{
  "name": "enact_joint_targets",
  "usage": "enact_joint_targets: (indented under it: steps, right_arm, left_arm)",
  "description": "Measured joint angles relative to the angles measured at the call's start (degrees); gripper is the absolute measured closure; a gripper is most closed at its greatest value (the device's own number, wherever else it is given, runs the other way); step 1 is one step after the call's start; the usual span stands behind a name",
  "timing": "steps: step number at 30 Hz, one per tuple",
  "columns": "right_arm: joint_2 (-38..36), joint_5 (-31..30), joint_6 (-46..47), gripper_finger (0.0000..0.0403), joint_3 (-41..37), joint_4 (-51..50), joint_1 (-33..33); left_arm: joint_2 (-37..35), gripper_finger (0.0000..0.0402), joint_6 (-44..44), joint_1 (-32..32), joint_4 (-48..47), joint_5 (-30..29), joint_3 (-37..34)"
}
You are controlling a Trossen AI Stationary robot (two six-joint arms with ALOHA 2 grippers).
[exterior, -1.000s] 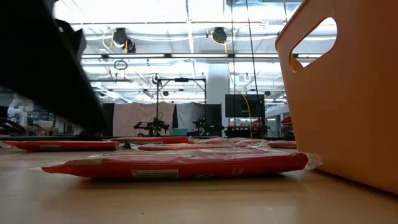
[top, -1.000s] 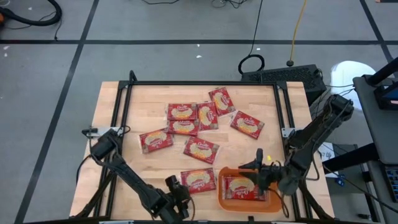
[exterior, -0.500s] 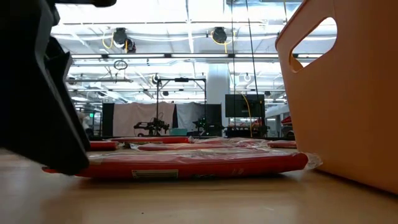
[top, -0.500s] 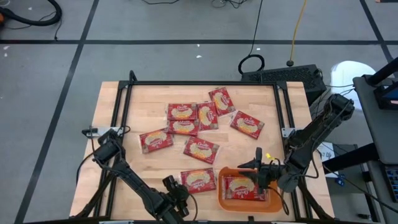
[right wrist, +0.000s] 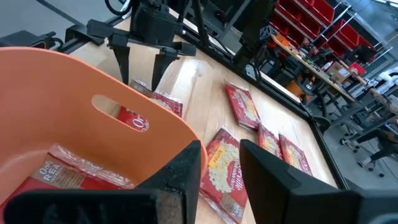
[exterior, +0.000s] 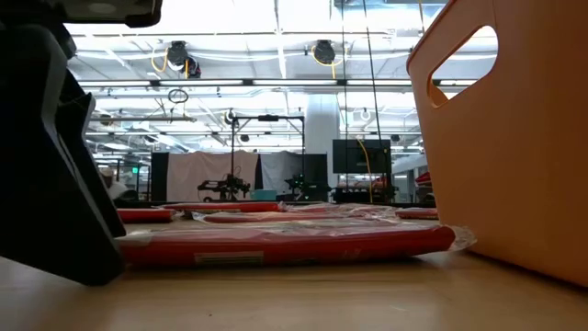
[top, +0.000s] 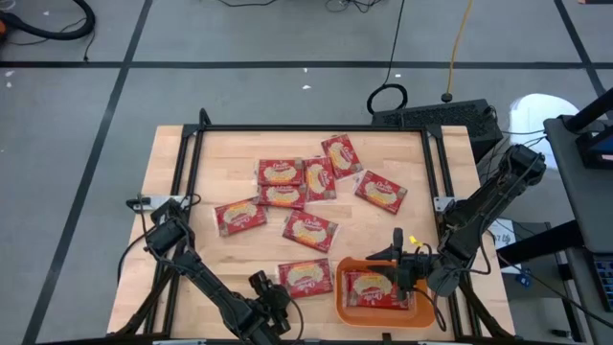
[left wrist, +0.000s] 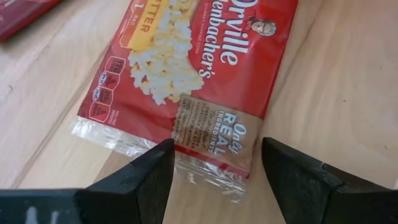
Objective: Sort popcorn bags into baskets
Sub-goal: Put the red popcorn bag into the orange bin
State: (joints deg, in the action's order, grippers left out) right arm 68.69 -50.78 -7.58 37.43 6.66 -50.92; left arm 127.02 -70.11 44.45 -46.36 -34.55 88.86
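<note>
Straddling popcorn bag (left wrist: 193, 81) edge, spread left gripper (left wrist: 214, 171); bag top cropped.

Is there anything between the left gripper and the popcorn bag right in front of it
Nothing visible. The left gripper is open astride the near edge of the popcorn bag, with the bag's clear plastic end between its fingers. The basket sits beside that bag.

This is a robotics lab or workshop. A wooden desk (top: 172, 172) with a black metal frame (top: 306, 129) stands on a grey floor (top: 239, 86) marked with dark lines and strewn with cables (top: 388, 96). Beyond it are ceiling strip lights (exterior: 230, 60), other rigs (exterior: 225, 188), a dark screen (exterior: 361, 156) and shelves of red bins (right wrist: 317, 22).
</note>
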Motion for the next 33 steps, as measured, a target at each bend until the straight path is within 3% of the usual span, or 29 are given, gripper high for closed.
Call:
enact_joint_targets:
  steps: [9, 15, 24, 29, 33]
  right_arm:
    - [0.0, 0.0, 0.9, 0.03, 0.0, 0.0, 0.0]
    - [0.0, 0.0, 0.9, 0.03, 0.0, 0.6, 0.0]
    - [0.0, 0.0, 0.9, 0.03, 0.0, 0.9, 0.0]
    - [0.0, 0.0, 0.9, 0.03, 0.0, 1.2, 0.0]
    - [0.0, 0.0, 0.9, 0.03, 0.0, 2.0, -0.1]
  left_arm:
    - [-3.4, 0.0158, -3.6, -0.2, -6.1, 3.1, -0.3]
    - [-9.2, 0.0158, -4.7, -0.1, -19.0, 4.3, -0.3]
    - [-12.6, 0.0158, -7.9, -2.7, -40.9, -1.1, -0.7]
    - [-12.5, 0.0158, -2.0, -5.6, -39.8, -1.6, -5.0]
    - [-12.4, 0.0158, 1.6, -7.6, -33.5, -0.8, -10.5]
